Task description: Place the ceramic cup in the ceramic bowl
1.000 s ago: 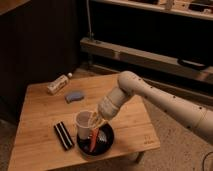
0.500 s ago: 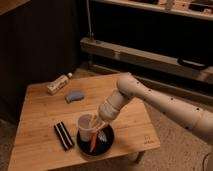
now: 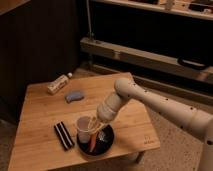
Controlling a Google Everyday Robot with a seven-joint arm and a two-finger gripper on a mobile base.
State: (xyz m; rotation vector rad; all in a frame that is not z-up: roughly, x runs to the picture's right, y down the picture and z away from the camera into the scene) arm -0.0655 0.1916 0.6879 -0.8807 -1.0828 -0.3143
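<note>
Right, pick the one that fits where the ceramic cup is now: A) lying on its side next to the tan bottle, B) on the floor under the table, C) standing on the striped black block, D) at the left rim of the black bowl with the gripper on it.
D: the ceramic cup sits at the left rim of the ceramic bowl, with the gripper reaching down onto it.

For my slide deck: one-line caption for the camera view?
Claw holds the ceramic cup over the black ceramic bowl on a wooden table.
</note>
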